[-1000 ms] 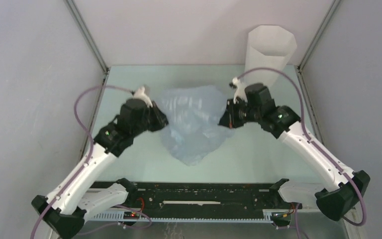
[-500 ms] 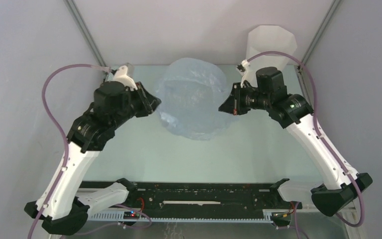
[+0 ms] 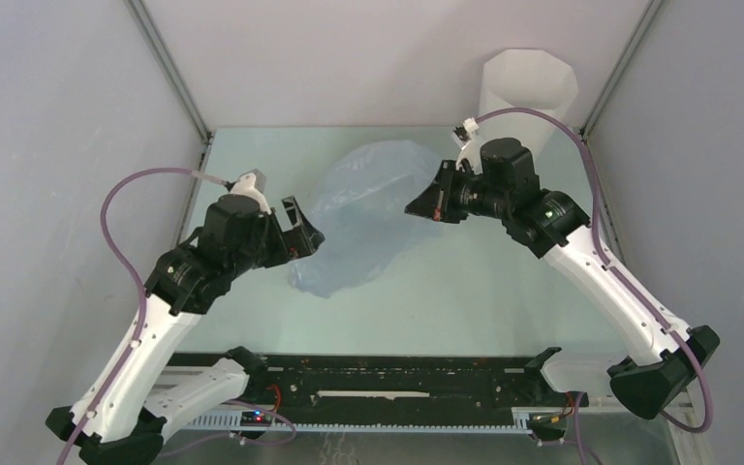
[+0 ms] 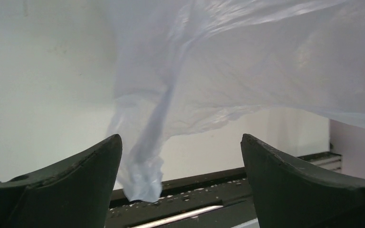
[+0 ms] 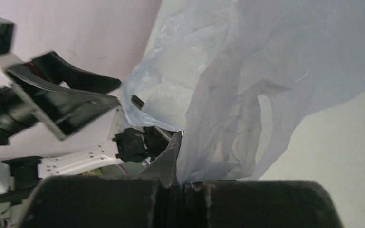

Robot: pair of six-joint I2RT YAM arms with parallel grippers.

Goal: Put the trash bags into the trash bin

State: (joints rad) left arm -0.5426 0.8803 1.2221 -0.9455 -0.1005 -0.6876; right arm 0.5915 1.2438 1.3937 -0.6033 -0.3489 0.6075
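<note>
We pinch the wrinkly pale-blue film bag [image 3: 368,208] in our right gripper [image 3: 424,206] for carrying; left gripper [image 3: 302,228] gapes empty beside it.

You look into lab robot cell. Plain grey panels [image 3: 48,145] box in workspace on three sides, joined by bare metal corner posts [image 3: 170,73]. Pale green tabletop [image 3: 465,300] serves as floor. Along your near edge: black mounting rail [image 3: 397,387], exposed circuit boards [image 3: 252,418], loose wiring. Purple cables [image 3: 528,109] loop openly off white-and-black arms [image 3: 155,329] bolted there.
</note>
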